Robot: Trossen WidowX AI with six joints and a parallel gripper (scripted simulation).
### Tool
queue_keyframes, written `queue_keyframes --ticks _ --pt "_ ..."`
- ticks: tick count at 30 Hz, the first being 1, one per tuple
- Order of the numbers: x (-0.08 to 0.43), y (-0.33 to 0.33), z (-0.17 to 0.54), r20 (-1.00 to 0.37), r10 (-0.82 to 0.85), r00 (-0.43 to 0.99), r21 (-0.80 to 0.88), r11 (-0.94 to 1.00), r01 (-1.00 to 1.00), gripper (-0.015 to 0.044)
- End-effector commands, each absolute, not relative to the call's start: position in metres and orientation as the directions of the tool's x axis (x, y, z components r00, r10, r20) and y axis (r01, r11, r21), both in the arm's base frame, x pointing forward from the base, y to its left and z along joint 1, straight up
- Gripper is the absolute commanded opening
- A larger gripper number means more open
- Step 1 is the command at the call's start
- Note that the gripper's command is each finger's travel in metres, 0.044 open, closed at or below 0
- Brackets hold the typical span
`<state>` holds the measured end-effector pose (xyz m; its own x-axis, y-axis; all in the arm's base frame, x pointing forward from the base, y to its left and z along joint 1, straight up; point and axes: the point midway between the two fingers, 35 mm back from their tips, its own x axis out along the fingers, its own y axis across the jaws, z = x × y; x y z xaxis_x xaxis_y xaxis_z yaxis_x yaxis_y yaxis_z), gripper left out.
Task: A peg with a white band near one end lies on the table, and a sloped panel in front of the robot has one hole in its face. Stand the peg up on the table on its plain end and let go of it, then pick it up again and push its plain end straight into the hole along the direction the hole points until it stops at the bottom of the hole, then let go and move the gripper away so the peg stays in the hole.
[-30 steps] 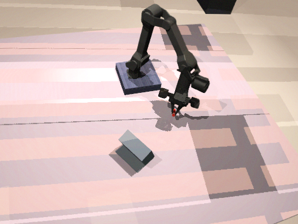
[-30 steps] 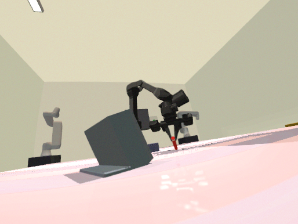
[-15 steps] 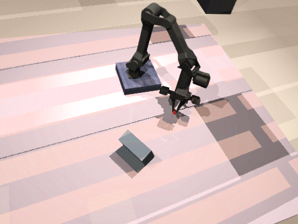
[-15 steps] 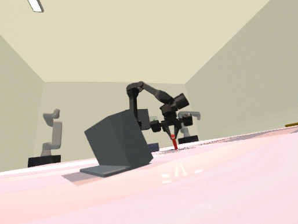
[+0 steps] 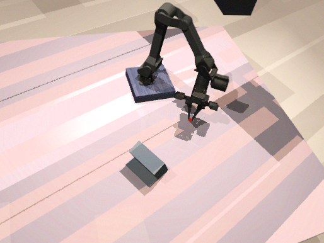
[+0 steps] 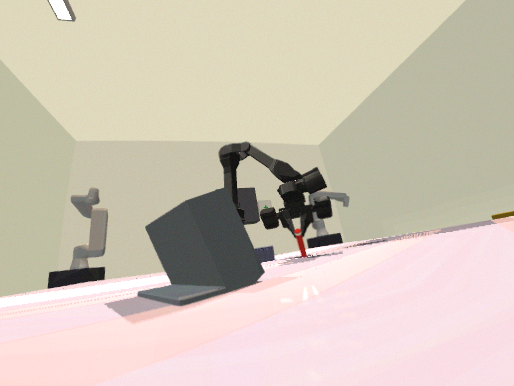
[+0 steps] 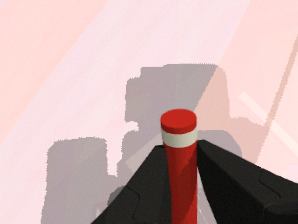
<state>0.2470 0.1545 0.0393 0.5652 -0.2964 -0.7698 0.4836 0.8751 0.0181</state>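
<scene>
The red peg [image 5: 190,119] [image 6: 301,246] [image 7: 183,185] stands nearly upright, its white-banded end on top and its plain end down at or just above the table; contact is too small to tell. My gripper [image 5: 191,118] [image 6: 300,236] [image 7: 180,152] is shut on the peg below the white band, one finger on each side. In the wrist view the peg's red top and band stick up past the fingertips, and its lower end is out of frame. The grey sloped panel [image 5: 148,157] [image 6: 197,245] stands apart from the peg. Its hole does not show in any view.
The arm's blue base block [image 5: 151,85] [image 6: 265,254] is behind the gripper, to the left in the top view. The panel's flat foot [image 6: 182,294] rests on the table. Shadows of the arm and gripper fall around the peg.
</scene>
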Motion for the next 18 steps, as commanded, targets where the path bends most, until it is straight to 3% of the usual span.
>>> queue_keyframes --ticks 1,18 --pt "0.245 0.155 0.040 -0.746 -0.310 0.589 0.020 0.874 0.486 0.0050" --pt "0.235 0.161 0.041 -0.641 -0.362 0.677 0.020 0.874 0.486 0.0050"
